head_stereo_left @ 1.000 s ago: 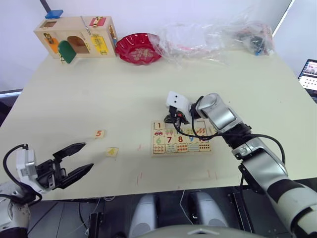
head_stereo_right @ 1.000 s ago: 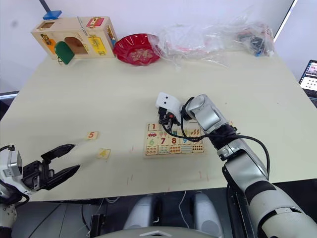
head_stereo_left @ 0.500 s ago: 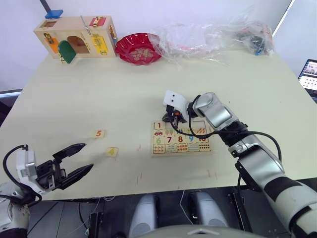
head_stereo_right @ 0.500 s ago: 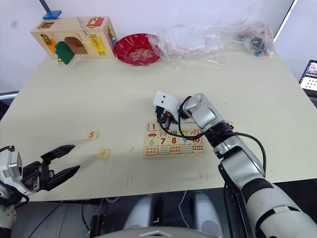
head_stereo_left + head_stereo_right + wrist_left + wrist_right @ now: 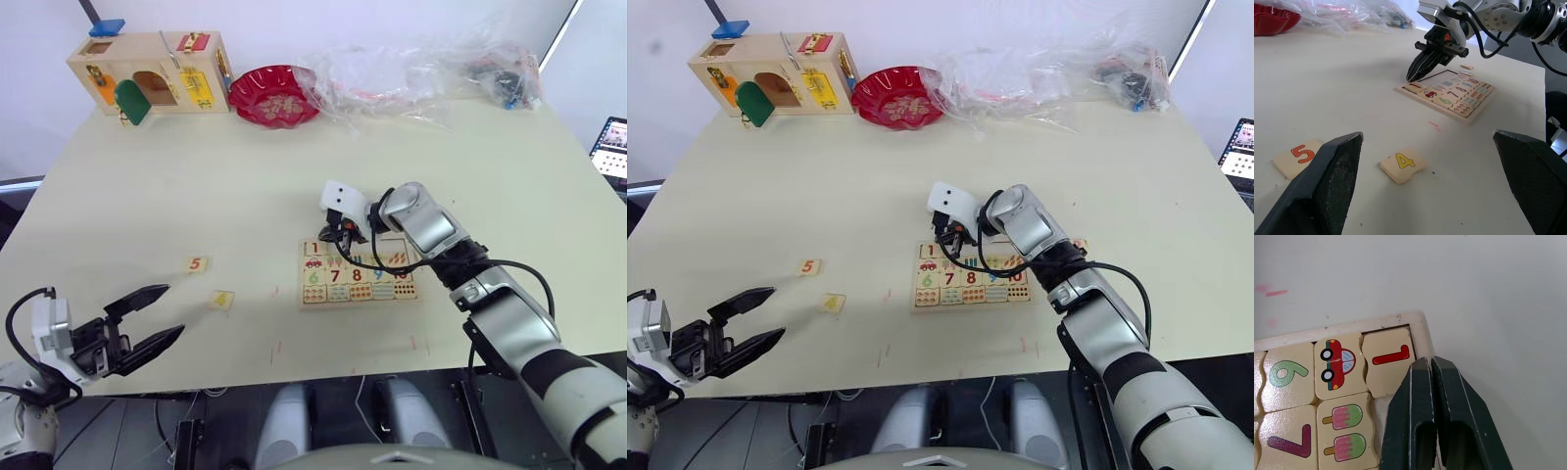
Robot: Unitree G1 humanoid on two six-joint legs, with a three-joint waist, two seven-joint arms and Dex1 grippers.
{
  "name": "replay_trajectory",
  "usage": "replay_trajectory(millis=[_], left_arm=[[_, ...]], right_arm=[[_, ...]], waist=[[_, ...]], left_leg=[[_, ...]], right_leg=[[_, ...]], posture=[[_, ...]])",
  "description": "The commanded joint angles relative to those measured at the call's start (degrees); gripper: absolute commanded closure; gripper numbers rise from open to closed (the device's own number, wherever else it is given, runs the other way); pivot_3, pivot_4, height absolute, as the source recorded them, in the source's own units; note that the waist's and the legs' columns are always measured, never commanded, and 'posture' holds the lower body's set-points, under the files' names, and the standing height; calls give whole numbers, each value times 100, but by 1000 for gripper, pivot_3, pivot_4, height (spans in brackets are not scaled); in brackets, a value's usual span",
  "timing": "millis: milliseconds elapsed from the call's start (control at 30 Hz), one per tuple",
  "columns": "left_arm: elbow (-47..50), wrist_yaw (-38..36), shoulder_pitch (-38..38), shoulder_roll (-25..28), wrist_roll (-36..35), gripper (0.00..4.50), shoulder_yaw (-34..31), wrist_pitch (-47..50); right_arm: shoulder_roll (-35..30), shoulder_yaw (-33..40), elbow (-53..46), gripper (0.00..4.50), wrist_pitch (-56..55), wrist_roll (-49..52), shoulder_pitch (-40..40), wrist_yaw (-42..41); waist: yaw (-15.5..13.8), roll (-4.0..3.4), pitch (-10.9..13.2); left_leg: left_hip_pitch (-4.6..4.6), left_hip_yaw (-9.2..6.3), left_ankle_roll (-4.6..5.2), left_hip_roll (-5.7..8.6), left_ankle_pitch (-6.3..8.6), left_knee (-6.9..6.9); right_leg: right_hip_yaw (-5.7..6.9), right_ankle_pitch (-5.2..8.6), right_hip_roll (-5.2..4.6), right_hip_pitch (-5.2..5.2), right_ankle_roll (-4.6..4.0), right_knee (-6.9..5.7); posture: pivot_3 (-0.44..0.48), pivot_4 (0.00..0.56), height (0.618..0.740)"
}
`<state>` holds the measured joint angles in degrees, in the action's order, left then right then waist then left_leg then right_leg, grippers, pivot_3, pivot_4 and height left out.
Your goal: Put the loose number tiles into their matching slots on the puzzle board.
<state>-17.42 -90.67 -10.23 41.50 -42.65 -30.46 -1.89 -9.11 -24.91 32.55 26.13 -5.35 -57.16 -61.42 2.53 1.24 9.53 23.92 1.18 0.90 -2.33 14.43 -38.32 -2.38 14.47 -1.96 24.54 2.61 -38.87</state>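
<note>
The puzzle board (image 5: 359, 271) lies right of the table's centre. A red 1 tile (image 5: 1387, 362) sits in its corner slot, beside the car picture. My right gripper (image 5: 337, 234) is shut on nothing, its tips (image 5: 1429, 363) down at the board's rim next to the 1. Bare slots (image 5: 1451, 77) continue along that row, partly hidden by the arm. Two loose tiles lie face up to the left, the 5 (image 5: 197, 263) and the 4 (image 5: 221, 299). My left gripper (image 5: 149, 317) hovers open near the table's front edge, short of both tiles. Two more small tiles (image 5: 1466, 67) lie past the board, digits unreadable.
At the back left stand a wooden latch box (image 5: 152, 70) and a red bowl (image 5: 274, 95). Crumpled clear plastic bags (image 5: 421, 69) spread along the back right. A laptop screen (image 5: 613, 147) shows at the right edge.
My right gripper has drifted slightly left along the board's top edge toward the 1 tile, staying shut. The left gripper and the loose tiles have not moved.
</note>
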Motion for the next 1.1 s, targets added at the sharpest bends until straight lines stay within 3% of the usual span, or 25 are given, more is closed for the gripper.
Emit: replay_trajectory(millis=[33,733,833,1000,1100], left_arm=[[166,-98,-35,36,-51,0,-141,-8],[431,73,-82,-36,-55,0,-130,74],[532,136,-124,-63,-69,0,-140,102],[916,617,-247,-159,-42,0,-160,310],[1204,1100,-249,-270,-55,0,-157,492]], right_arm=[[29,-43,-216,4413,23,6,-60,-66],[-63,-35,-329,4413,-177,-5,-20,-108],[-184,280,-676,4413,-204,255,10,-141],[-718,1179,-2671,4413,151,1249,909,-277],[-689,1951,-3878,4413,153,2039,1715,67]], waist=[[0,0,0],[-1,0,0],[-2,0,0],[-42,2,0],[-30,4,-1]], left_leg=[[0,0,0,0,0,0],[0,0,0,0,0,0],[0,0,0,0,0,0],[6,-7,0,-9,1,1],[4,-5,0,-8,0,0]], right_leg=[[0,0,0,0,0,0],[0,0,-1,0,0,0],[0,0,-1,0,0,0],[6,1,-9,-1,2,5],[3,0,-8,-3,3,3]], posture=[[0,150,740],[0,150,740],[0,150,740],[0,150,740],[0,150,740]])
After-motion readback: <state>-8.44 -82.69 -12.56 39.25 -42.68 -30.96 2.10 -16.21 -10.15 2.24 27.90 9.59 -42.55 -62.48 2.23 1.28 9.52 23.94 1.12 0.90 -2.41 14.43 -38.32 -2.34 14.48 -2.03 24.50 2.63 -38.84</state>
